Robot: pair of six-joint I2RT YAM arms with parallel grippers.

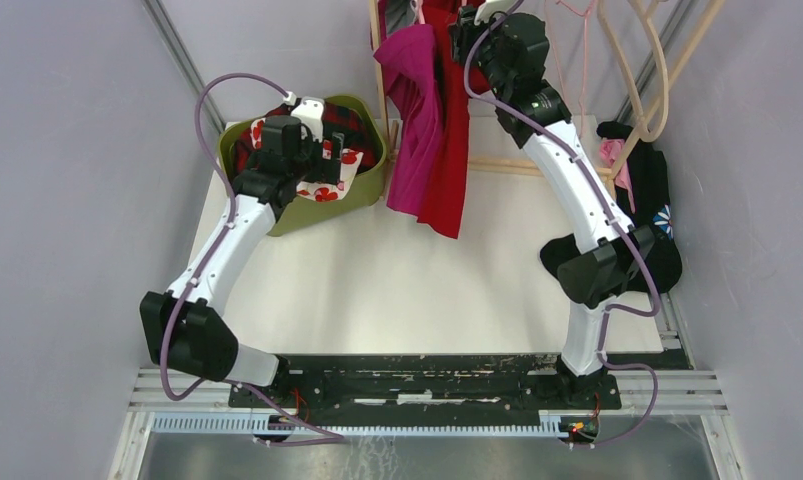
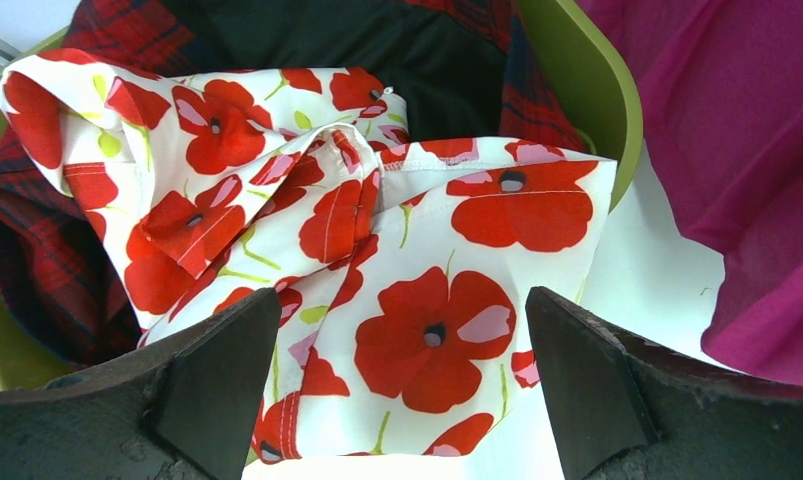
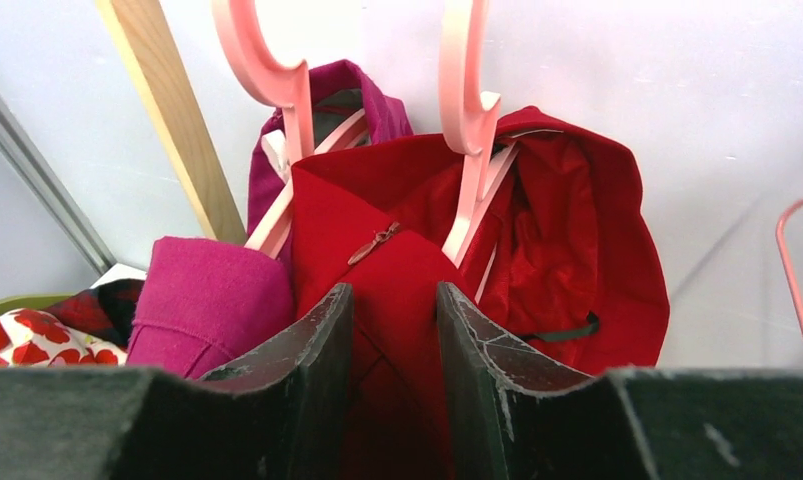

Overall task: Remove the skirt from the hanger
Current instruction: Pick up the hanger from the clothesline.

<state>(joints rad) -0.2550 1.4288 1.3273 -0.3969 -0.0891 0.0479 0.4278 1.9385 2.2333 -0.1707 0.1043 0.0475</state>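
Note:
A red skirt (image 1: 455, 150) hangs on a pink hanger (image 3: 467, 90) from the rack at the back. It also shows in the right wrist view (image 3: 577, 230). A magenta skirt (image 1: 412, 110) hangs next to it on a second pink hanger (image 3: 267, 70). My right gripper (image 1: 467, 30) is high at the rack, its jaws narrowly apart with the red skirt's top fold between them (image 3: 394, 320). My left gripper (image 1: 332, 160) is open and empty just above a white poppy-print cloth (image 2: 427, 330) in the green basket (image 1: 372, 185).
The wooden rack post (image 3: 167, 120) stands left of the hangers. Dark plaid cloth (image 2: 37, 270) lies under the poppy cloth in the basket. A pile of dark clothes (image 1: 652, 190) sits at the table's right edge. A pink wire hanger (image 3: 792, 270) hangs at the right.

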